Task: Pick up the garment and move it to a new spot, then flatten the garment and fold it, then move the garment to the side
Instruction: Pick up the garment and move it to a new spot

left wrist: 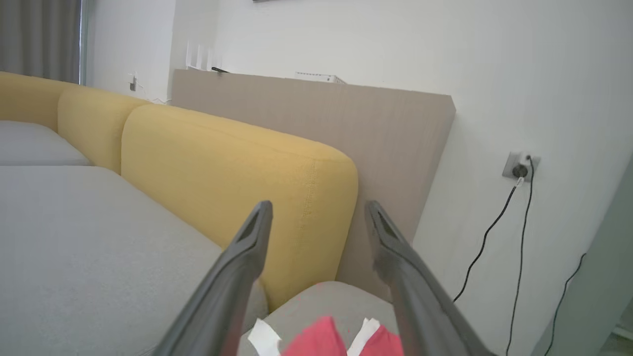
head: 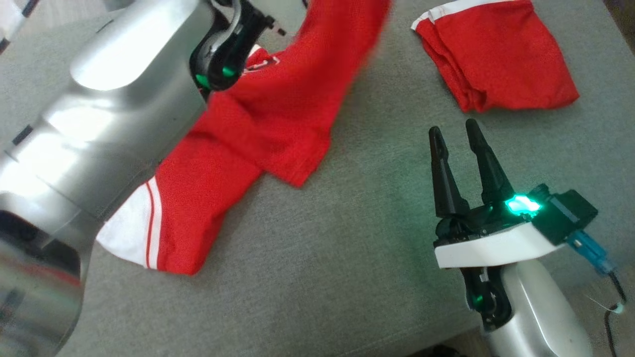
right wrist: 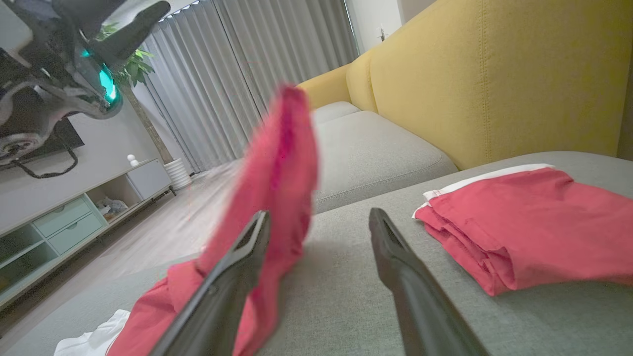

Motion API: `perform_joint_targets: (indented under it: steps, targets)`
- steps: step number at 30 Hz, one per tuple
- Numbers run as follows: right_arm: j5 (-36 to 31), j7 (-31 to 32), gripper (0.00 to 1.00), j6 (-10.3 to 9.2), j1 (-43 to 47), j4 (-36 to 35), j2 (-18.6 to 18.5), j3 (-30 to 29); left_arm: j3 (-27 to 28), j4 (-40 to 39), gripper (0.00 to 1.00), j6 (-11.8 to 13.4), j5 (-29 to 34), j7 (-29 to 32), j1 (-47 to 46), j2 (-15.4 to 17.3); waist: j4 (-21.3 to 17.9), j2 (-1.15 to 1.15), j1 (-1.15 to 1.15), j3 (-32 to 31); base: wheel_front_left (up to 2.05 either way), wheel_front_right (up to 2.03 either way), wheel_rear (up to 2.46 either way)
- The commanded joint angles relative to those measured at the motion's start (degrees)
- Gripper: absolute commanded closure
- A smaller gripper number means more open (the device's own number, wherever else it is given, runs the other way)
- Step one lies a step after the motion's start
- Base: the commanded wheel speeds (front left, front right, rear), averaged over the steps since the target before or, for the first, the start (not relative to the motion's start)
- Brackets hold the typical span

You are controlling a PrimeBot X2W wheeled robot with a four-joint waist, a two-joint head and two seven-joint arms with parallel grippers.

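**Head view.** Right claw (head: 453,128): its two fingers are apart with nothing between them, tips over the bare grey seat cushion (head: 347,238). The garment (head: 258,124), red with a white striped hem, lies to this claw's left, well apart from it. It is spread loosely on the cushion, and its far end is blurred at the top edge. The silver left forearm (head: 99,129) covers the garment's left side, and its black wrist sits over the garment's upper part. That arm's fingers are hidden here. A folded red piece (head: 496,59) with white trim lies beyond the right claw's tips, slightly right, not touching.

**Left wrist view.** Left claw (left wrist: 319,213): fingers wide apart, nothing between the tips. Beyond the tips are the end of a yellow backrest (left wrist: 222,173), then a tan panel (left wrist: 385,128) and a white wall. A bit of red-and-white cloth (left wrist: 321,338) shows low between the finger bases. Which piece it is, and whether it touches the fingers, cannot be told.

**Right wrist view.** The right claw's fingers are apart and empty. The garment is ahead and to the left of its left finger, rising from the cushion in a tall blurred peak. The lower part trails behind that finger, with the white hem at bottom left. The folded red piece lies flat ahead and right of the right finger, apart from it. The left claw is at upper left with its green light on and a clear gap to the peak.
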Motion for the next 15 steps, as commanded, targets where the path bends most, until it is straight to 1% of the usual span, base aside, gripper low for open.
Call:
perform_joint_targets:
  steps: [1, 4, 10, 12, 15]
  targets:
    - [0.6, -0.6, 0.00, -0.04, -1.4, -2.0, -0.1, 1.1, 1.8, 0.4, 0.00, -0.7, 0.8, -0.8, -4.4, 1.5, 0.6, 0.00, -0.01, -0.2, 0.00, 0.00, 0.00]
    - [0.2, -0.6, 0.00, -0.04, -1.4, -1.9, -0.1, 0.6, 1.4, 3.2, 0.00, -1.6, 1.6, -2.1, -4.0, 2.5, 2.1, 0.00, -0.01, -0.7, 0.00, 0.00, 0.00]
    - [-2.0, -0.6, 0.00, -0.04, -0.9, -1.1, -0.1, -0.8, 1.9, 6.6, 0.00, -2.5, 3.4, -5.6, -0.9, 6.7, 6.7, 0.00, -0.01, -3.0, 0.00, 0.00, 0.00]
    - [-3.1, -0.6, 0.00, -0.04, -0.5, -0.8, -0.1, -1.5, 1.6, 6.5, 0.00, -2.3, 5.5, -6.4, 0.9, 8.6, 8.5, 0.00, -0.01, -4.0, 0.00, 0.00, 0.00]
    - [-4.8, -0.6, 0.00, -0.04, 0.1, -0.3, -0.1, -3.0, 2.5, 5.5, 0.00, -1.0, 7.9, -7.0, 5.2, 10.9, 11.7, 0.00, -0.01, -5.6, 0.00, 0.00, 0.00]
